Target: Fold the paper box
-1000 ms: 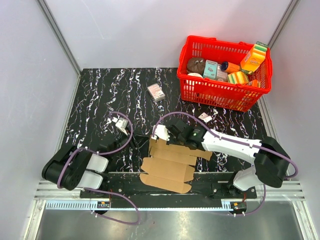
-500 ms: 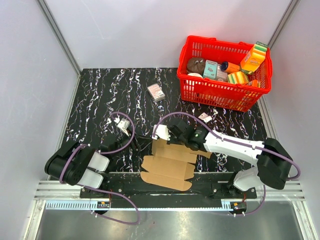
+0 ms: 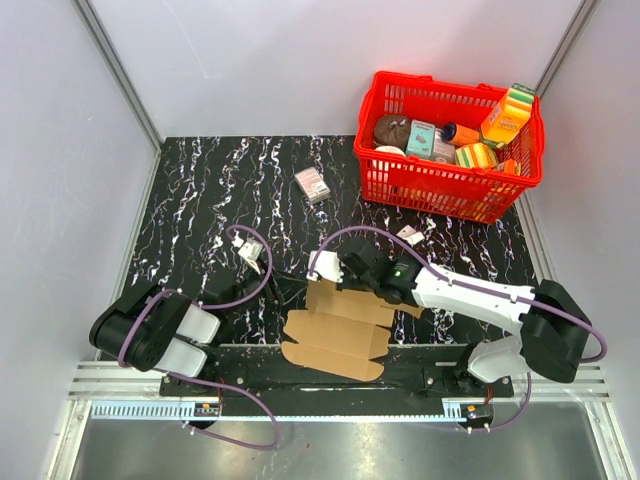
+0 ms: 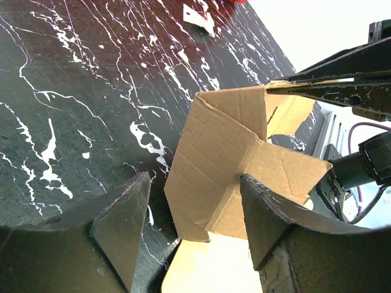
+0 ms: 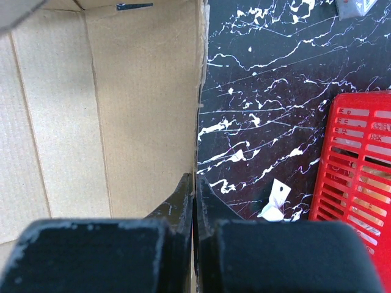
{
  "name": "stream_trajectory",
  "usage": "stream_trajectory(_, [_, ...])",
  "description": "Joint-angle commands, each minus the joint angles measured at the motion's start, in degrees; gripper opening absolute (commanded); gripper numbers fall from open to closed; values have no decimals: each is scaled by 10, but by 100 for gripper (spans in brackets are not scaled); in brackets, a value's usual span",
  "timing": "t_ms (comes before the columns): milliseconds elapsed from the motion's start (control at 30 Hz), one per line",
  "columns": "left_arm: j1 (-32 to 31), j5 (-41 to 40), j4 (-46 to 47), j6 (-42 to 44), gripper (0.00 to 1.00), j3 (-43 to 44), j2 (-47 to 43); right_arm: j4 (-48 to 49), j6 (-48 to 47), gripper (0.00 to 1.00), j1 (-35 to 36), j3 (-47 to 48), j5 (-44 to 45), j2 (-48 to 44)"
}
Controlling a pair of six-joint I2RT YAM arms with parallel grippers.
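The paper box (image 3: 335, 330) is a creased brown cardboard sheet near the table's front edge. Its far panel stands raised. My right gripper (image 3: 330, 277) is shut on the edge of that raised panel; in the right wrist view the jaws (image 5: 195, 183) pinch the cardboard (image 5: 122, 110) edge-on. My left gripper (image 3: 282, 290) is open just left of the sheet. In the left wrist view its fingers (image 4: 122, 226) flank the folded corner of the box (image 4: 232, 146), apart from it. The right gripper's fingers (image 4: 342, 67) show at the upper right there.
A red basket (image 3: 450, 195) holding colourful grocery packs stands at the back right, and also shows in the right wrist view (image 5: 360, 159). A small white-and-pink carton (image 3: 313, 184) lies at mid-table. A white paper scrap (image 3: 408, 235) lies near the basket.
My right gripper has shifted slightly front-right, raising the far panel a little more. My left gripper has edged right toward the sheet's left corner.
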Motion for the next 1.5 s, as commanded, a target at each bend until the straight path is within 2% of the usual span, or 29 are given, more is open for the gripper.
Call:
stream_trajectory(0, [-3, 11, 152, 4, 65, -59, 0, 46, 0, 3, 15, -20, -5, -31])
stream_trajectory(400, [-4, 13, 151, 7, 66, -43, -2, 139, -51, 4, 31, -64, 100, -32])
stream_trajectory(900, [-3, 29, 172, 22, 66, 19, 50, 271, -159, 1, 31, -111, 133, -21])
stream_trajectory(1067, [-4, 36, 213, 27, 67, 26, 82, 274, -159, 1, 31, -123, 128, -30])
stream_trajectory(1200, [-5, 44, 232, 35, 72, 27, 91, 262, -148, 1, 31, -124, 103, -38])
stream_trajectory(1467, [-21, 34, 231, 53, 79, 10, 48, 255, -139, 1, 31, -124, 88, -42])
